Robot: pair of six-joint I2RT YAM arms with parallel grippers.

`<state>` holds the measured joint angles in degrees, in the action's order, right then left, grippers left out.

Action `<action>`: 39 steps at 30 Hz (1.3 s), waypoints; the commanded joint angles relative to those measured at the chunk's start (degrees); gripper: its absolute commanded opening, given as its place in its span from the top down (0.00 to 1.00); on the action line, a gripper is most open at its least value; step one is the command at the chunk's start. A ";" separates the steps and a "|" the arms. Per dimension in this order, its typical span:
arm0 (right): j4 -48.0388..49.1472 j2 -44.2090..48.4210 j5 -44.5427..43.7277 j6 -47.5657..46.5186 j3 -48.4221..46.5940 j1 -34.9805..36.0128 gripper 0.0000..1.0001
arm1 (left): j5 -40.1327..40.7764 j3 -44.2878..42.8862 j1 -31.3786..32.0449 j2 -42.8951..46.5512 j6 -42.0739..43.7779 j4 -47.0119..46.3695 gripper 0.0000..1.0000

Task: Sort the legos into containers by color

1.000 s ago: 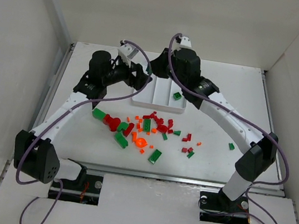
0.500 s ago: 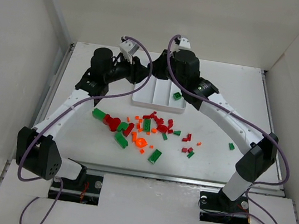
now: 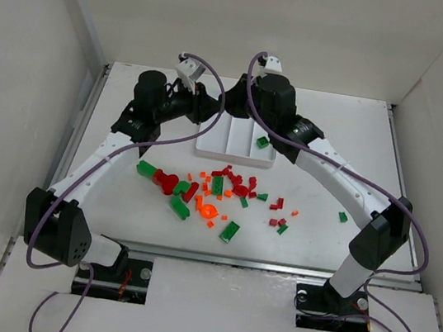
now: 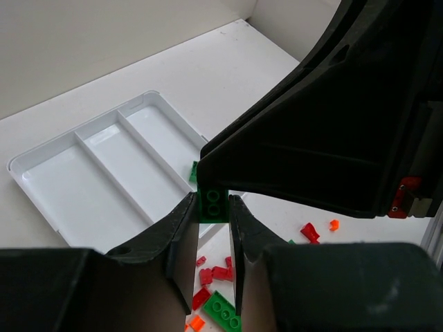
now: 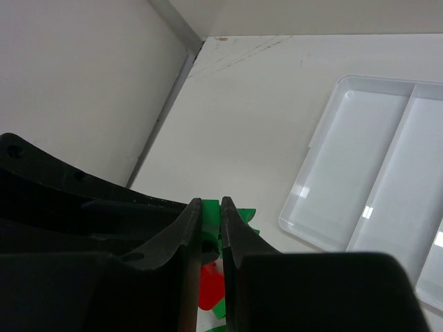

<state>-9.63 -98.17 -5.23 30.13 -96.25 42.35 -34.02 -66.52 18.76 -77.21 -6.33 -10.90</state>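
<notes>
My two grippers meet in the air over the near left part of the white tray (image 3: 237, 145). A small green lego (image 4: 212, 200) sits between the tips of my left gripper (image 4: 212, 209), which is shut on it. That same green lego (image 5: 210, 206) is also pinched by my right gripper (image 5: 211, 216), shut from the opposite side. The tray's three long compartments (image 4: 104, 166) lie below; the right-hand one holds one green brick (image 3: 263, 142). Loose red, green and orange legos (image 3: 218, 190) are scattered on the table in front of the tray.
A few stray bricks lie further right, green (image 3: 343, 217) and red (image 3: 279, 202). White walls enclose the table on the left, back and right. Below my left fingers lie red pieces (image 4: 214, 273) and a green plate (image 4: 223, 311).
My left gripper shut on the green lego that the right gripper holds. The right arm stayed still.
</notes>
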 commanded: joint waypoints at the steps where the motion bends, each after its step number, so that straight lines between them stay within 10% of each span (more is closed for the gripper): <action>1: 2.42 2.55 2.16 -0.95 0.09 0.37 1.00 | 0.01 -0.89 0.04 0.57 -0.62 -3.17 1.00; 5: 2.42 2.02 3.64 -2.36 -0.43 0.37 0.94 | 0.01 0.25 0.04 1.09 -0.62 -3.69 1.00; 10: 2.42 2.02 4.18 -3.41 -0.43 0.37 0.32 | -1.39 0.87 0.04 1.62 -0.62 -4.22 1.00; 13: 2.42 2.54 5.58 -3.41 -0.43 -1.81 0.14 | -2.01 1.39 -0.48 2.23 -0.62 -4.22 1.00; 16: 2.42 5.00 9.26 -5.51 -0.96 -5.68 0.09 | -3.68 1.92 -1.01 2.24 -0.62 -4.22 1.00; 23: 2.42 5.53 62.30 -26.69 5.18 -19.93 0.10 | -20.97 0.61 -2.06 2.85 9.19 -4.75 1.00; 32: -8.47 7.99 55.25 -49.71 7.49 -14.23 0.20 | -32.24 -0.89 -2.59 1.62 18.46 2.37 1.00; 39: -8.57 7.47 54.63 -50.34 6.69 -11.77 0.36 | -31.11 -0.89 -2.59 1.62 18.98 2.90 1.00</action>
<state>-18.83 -92.92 48.51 -16.56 -86.96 30.26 -62.63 -65.25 16.40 -77.12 10.92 -7.44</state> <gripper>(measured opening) 0.643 0.174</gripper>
